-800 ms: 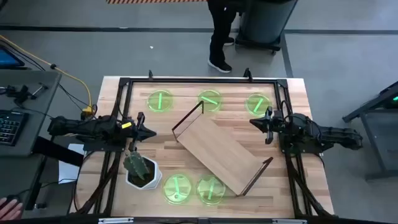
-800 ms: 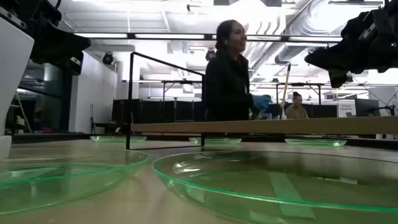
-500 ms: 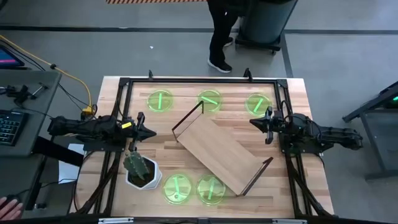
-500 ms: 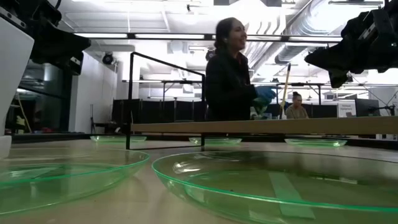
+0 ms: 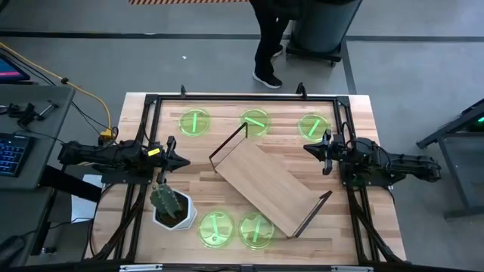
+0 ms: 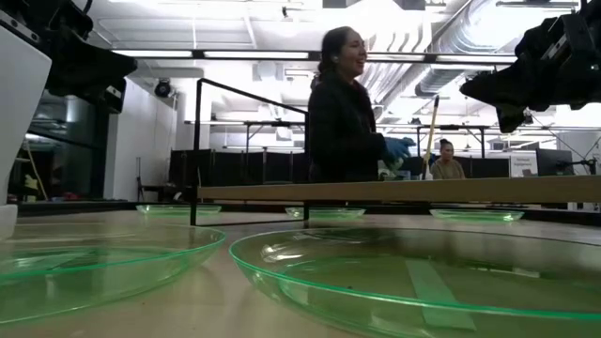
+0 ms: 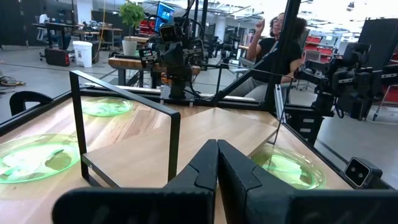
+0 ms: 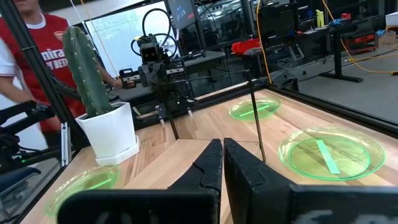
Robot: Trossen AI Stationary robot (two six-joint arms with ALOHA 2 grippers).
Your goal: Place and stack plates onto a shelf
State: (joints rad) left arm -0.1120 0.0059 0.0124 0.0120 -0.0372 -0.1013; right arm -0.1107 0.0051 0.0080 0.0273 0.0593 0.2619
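Five green plates lie flat on the tabletop: three along the far edge (image 5: 195, 122) (image 5: 255, 121) (image 5: 313, 126) and two near the near edge (image 5: 217, 227) (image 5: 256, 229). The light-wood shelf (image 5: 268, 186) stands on its black wire end frames, set diagonally across the middle. My left gripper (image 5: 186, 161) hovers shut at the table's left, its tips pointing toward the shelf's left end (image 7: 127, 134). My right gripper (image 5: 306, 149) hovers shut at the right, near the far-right plate. Neither touches anything.
A cactus in a white pot (image 5: 172, 206) stands near the left gripper, toward the near edge. A black frame (image 5: 242, 98) runs round the tabletop. A person (image 6: 343, 117) stands beyond the far edge. Bare wood lies between the shelf and the far plates.
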